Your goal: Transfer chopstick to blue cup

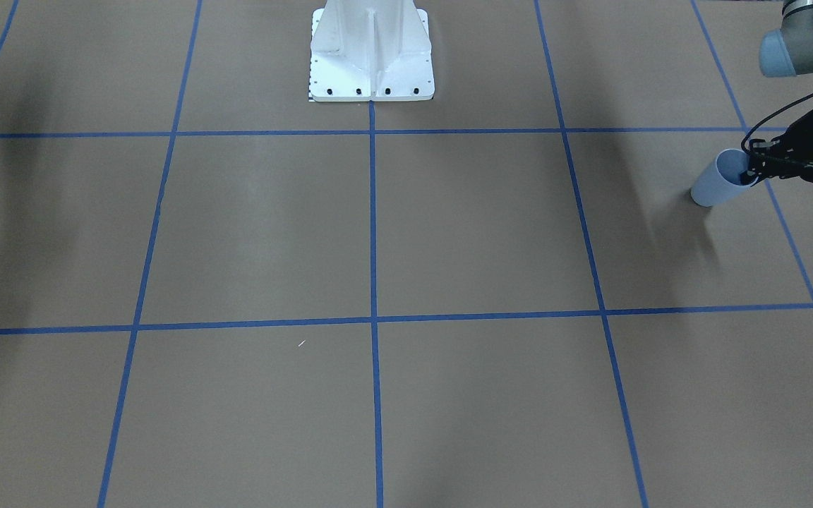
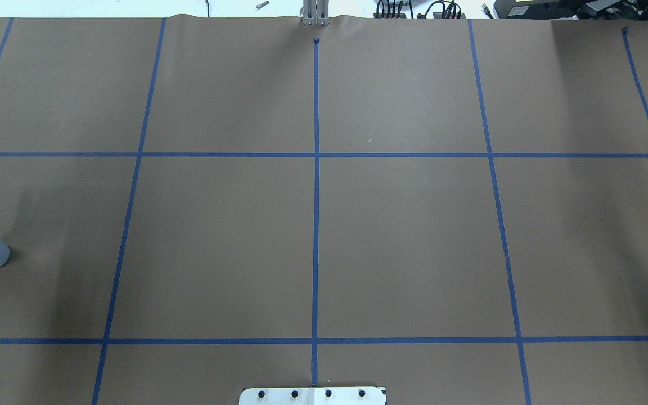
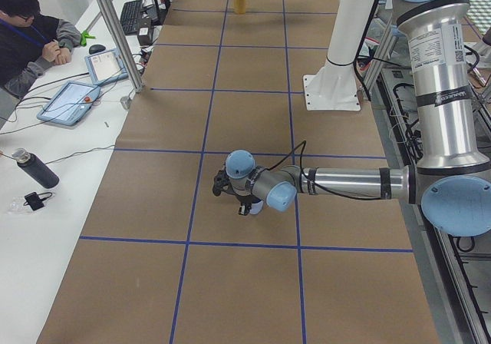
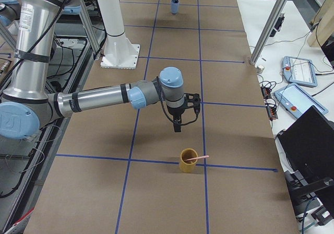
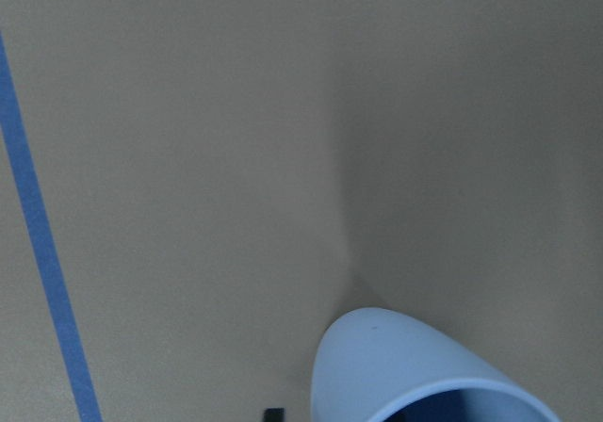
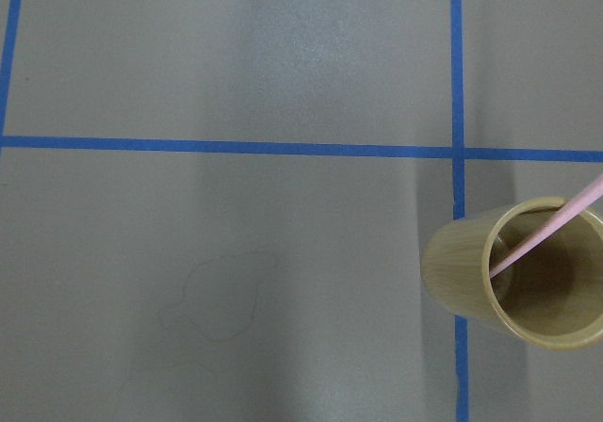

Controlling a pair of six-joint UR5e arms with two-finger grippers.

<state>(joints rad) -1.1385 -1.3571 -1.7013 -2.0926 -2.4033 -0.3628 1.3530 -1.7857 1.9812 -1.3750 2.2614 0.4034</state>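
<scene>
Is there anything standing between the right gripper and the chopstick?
Nothing visible does. The right gripper hangs over bare table near the tan cup, and the chopstick leans out over that cup's rim, its upper end free.

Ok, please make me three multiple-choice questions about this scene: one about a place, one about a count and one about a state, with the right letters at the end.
1. Where is the chopstick? A. flat on the paper; B. in a person's hand; C. in the tan cup.
2. How many cups does the exterior right view show? A. one; B. two; C. four.
3. How does the blue cup stand? A. upright, mouth up; B. on its side; C. upside down.
Answers: 1 C, the pink stick leans on the tan cup's rim with its lower end inside. 2 B, one tan cup near and one blue cup far. 3 A, its dark inside shows from above.
</scene>
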